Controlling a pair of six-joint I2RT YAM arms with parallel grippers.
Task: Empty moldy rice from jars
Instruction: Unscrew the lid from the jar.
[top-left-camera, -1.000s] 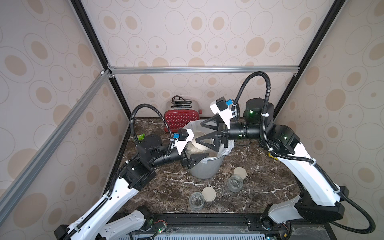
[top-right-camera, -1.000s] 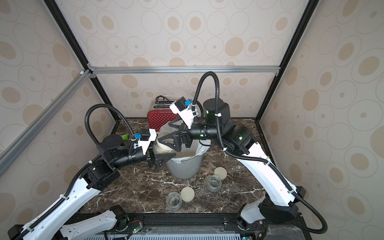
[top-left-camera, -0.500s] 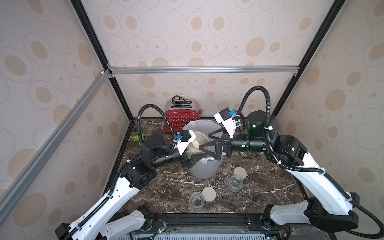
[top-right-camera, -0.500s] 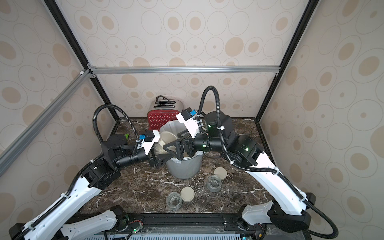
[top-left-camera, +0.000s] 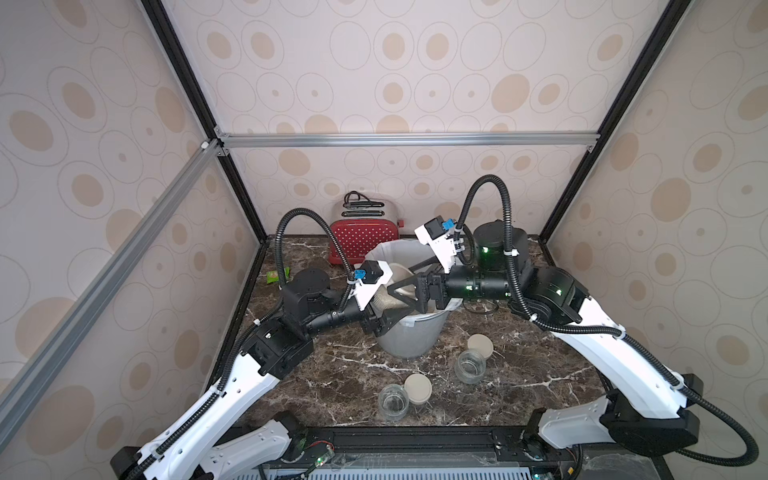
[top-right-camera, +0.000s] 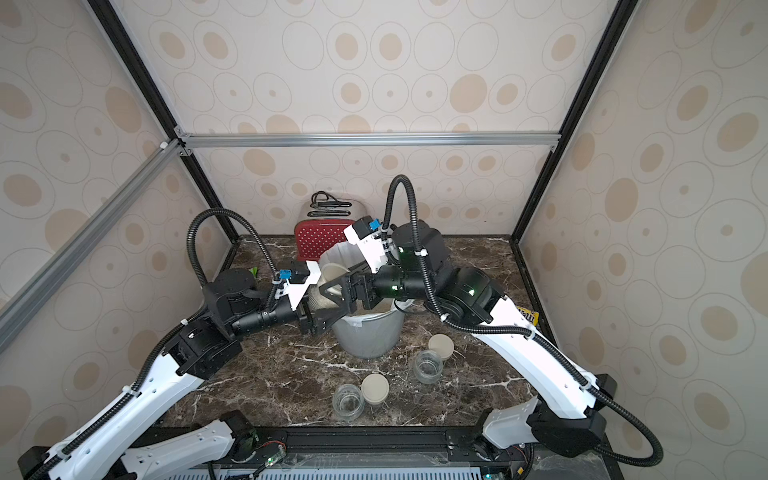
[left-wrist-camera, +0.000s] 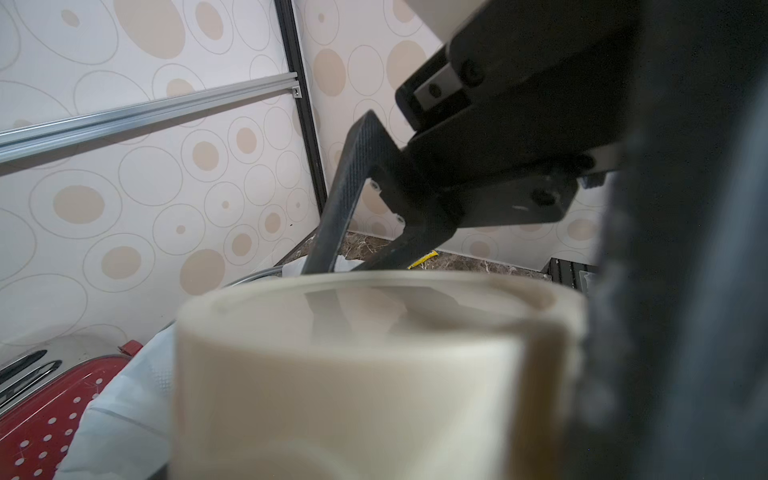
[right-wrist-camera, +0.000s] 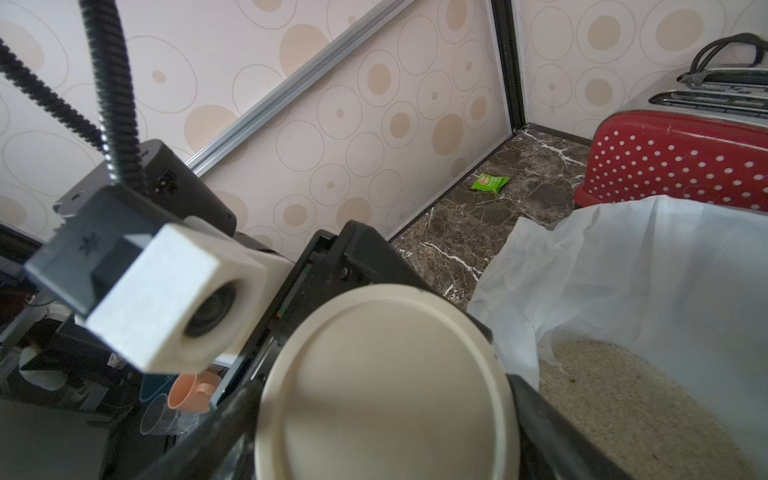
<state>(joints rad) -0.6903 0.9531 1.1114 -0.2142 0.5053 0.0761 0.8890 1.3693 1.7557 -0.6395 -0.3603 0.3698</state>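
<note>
Three glass jars (top-left-camera: 393, 401) (top-left-camera: 470, 365) (top-left-camera: 384, 298), three beige lids (top-left-camera: 418, 388) (top-left-camera: 480, 345) (top-left-camera: 397, 272), one grey bin (top-left-camera: 409, 336), one red toaster (top-left-camera: 361, 241), one green packet (top-left-camera: 272, 276).

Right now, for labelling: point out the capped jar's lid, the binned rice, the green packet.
jar lid (right-wrist-camera: 386, 386), right wrist view, flat top.
rice (right-wrist-camera: 631, 407), right wrist view, heap's middle.
green packet (right-wrist-camera: 490, 183), right wrist view, face.

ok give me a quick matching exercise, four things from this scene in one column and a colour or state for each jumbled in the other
Column one:
1. toaster
2. bin
3. lidded jar
4. front jar

Column two:
a. open, loose lid beside it
b. red with white dots
c. closed, held up at the bin's mouth
d. grey, with rice inside

Pairs: 1-b, 2-d, 3-c, 4-a
</note>
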